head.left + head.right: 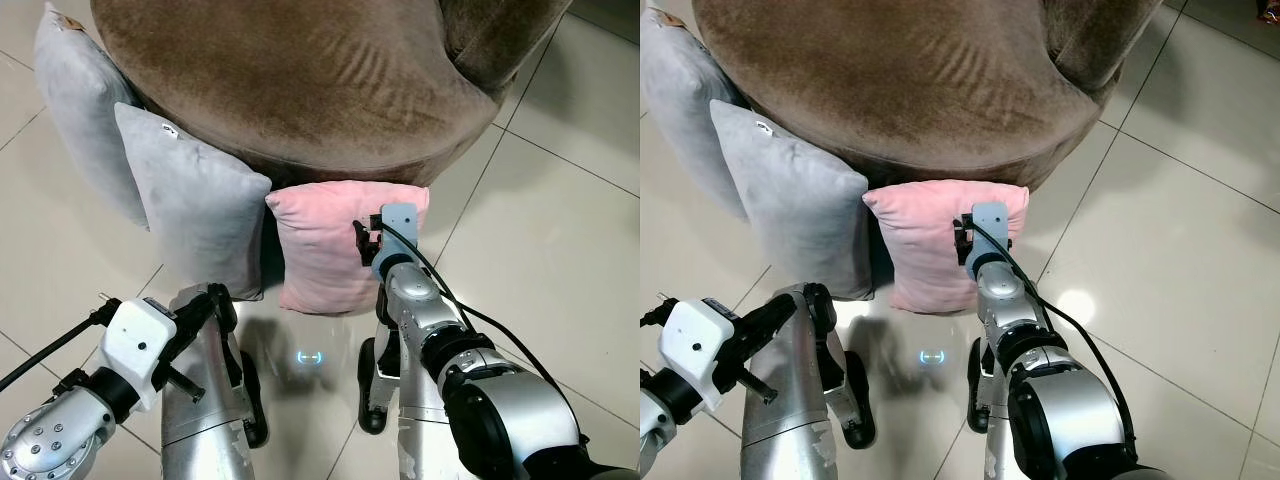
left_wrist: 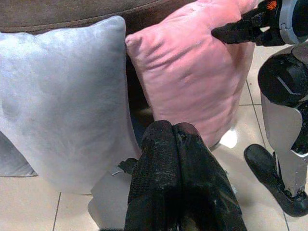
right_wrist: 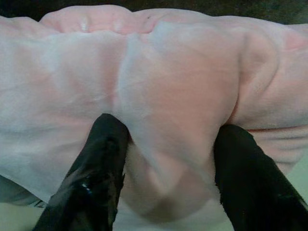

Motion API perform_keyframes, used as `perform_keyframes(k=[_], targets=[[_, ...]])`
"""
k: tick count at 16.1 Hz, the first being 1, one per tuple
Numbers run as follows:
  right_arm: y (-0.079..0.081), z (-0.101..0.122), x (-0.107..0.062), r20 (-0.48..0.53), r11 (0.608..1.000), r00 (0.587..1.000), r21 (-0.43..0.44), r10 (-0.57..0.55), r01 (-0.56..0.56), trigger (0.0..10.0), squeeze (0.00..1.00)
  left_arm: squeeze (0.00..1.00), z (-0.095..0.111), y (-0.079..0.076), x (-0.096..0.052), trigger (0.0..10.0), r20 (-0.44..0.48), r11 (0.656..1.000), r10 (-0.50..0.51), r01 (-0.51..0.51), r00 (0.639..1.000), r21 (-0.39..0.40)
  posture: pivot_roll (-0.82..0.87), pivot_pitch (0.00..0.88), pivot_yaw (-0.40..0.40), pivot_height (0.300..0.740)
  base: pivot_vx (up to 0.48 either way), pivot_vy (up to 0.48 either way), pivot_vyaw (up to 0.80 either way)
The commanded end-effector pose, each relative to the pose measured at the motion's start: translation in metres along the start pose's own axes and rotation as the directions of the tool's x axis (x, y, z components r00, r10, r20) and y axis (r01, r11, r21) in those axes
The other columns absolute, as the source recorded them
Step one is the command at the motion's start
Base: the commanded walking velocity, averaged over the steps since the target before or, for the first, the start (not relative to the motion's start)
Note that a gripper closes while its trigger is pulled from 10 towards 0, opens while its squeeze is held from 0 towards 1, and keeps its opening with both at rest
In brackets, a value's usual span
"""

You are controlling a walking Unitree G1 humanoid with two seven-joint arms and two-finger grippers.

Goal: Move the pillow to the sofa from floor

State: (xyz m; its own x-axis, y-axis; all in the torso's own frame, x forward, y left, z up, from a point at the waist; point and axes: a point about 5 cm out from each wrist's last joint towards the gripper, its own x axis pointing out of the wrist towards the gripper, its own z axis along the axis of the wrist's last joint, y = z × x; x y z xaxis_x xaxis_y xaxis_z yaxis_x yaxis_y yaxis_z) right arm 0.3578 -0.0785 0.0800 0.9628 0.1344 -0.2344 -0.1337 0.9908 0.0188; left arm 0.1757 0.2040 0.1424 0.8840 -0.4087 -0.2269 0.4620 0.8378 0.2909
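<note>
Three cushions are leaning against the brown sofa (image 1: 300, 80) on the tiled floor (image 1: 560, 240). Right gripper (image 3: 166, 159) is pressing into the pink pillow (image 1: 330, 250), fingers spread around a fold. Left gripper (image 2: 178, 144) is idling nearby, fingers together.

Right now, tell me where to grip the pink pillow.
Grip the pink pillow by a fold of its front face, a little right of the middle, coming from the front. It stands upright against the brown sofa, so that soft fold is free; the right gripper already has its jaws pressed into the fabric there.
</note>
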Motion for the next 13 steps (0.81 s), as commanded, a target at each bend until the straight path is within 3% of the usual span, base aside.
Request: perform_keyframes(k=[1,13], targets=[[0.0054,-0.0113,-0.0031,-0.042,1.0,0.999,-0.01,0.024,-0.025,0.0,0.0,0.0,-0.0039,-0.0034,-0.0027,10.0,-0.026,1.0,-0.021,0.02,0.999,-0.016,0.15,0.42,-0.025,0.475,0.0,0.0,0.0],[0.0095,-0.0145,-0.005,-0.038,0.995,0.995,-0.035,0.091,-0.093,0.0,0.0,0.0,-0.0052,-0.0015,0.0021,10.0,-0.019,1.0,-0.026,0.026,0.999,-0.017,0.15,0.392,-0.023,0.475,0.0,0.0,0.0]])
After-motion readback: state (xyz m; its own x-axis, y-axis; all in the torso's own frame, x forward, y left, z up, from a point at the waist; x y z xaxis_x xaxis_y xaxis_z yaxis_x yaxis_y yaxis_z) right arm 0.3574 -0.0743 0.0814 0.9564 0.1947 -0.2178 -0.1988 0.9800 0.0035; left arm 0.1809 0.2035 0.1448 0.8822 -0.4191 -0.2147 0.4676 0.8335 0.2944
